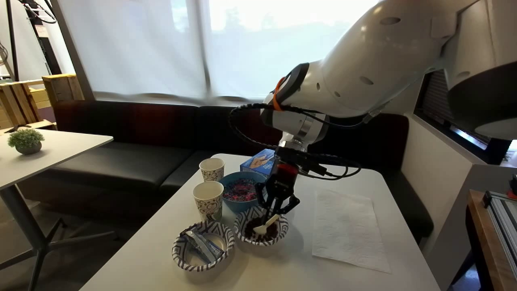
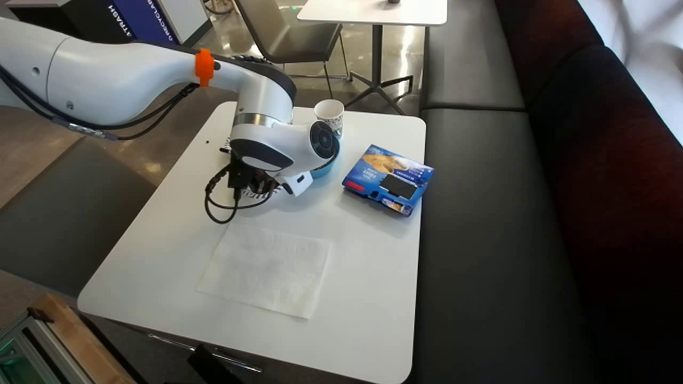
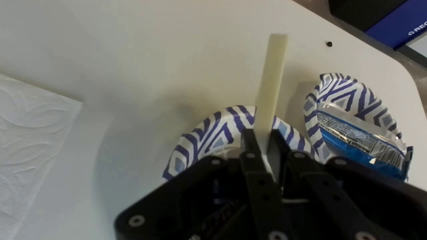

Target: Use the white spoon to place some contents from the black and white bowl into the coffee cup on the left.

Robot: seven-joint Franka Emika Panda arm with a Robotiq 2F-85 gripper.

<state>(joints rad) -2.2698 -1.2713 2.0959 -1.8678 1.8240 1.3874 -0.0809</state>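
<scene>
The white spoon (image 1: 261,228) has its scooping end over the dark brown contents of the black and white bowl (image 1: 282,233) in an exterior view. Its handle (image 3: 271,80) sticks up between my fingers in the wrist view. My gripper (image 1: 266,218) is shut on the spoon and points down into that bowl; it also shows in the wrist view (image 3: 262,141). In the wrist view the fingers hide the spoon's scooping end and most of the bowl (image 3: 200,140). Two patterned paper coffee cups, a nearer one (image 1: 209,202) and a farther one (image 1: 211,169), stand beside the bowls.
A like-striped bowl (image 1: 179,258) with silvery packets touches or nearly touches the brown-filled bowl. A blue bowl (image 1: 234,207) with pinkish contents stands behind. A blue box (image 2: 388,178) and a paper towel (image 2: 269,272) lie on the table. A dark bit (image 3: 329,44) lies near the edge.
</scene>
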